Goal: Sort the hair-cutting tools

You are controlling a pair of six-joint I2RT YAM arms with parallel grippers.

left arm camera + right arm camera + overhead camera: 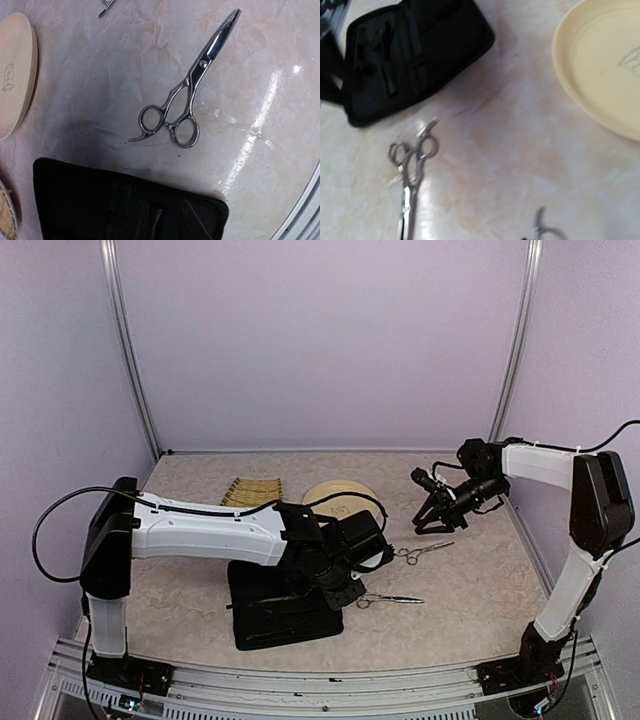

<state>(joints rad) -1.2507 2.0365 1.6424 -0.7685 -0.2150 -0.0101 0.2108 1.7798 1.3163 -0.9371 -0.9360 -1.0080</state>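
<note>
Two silver scissors lie on the table. One scissors (392, 598) lies just right of the open black zip case (280, 605); it fills the left wrist view (190, 95) and shows in the right wrist view (410, 170). The other scissors (425, 553) lies further right, below my right gripper (432, 528), which hovers above it with its fingers spread and empty. Only its handle shows in the right wrist view (545, 231). My left gripper (350, 582) hangs over the case's right edge; its fingers are hidden. I cannot make out the black clips.
A round cream plate (335, 498) sits behind the left arm, and a woven bamboo tray (250, 490) is to its left. The case (125, 205) lies open near the front edge. Purple walls close in the table at the back and sides.
</note>
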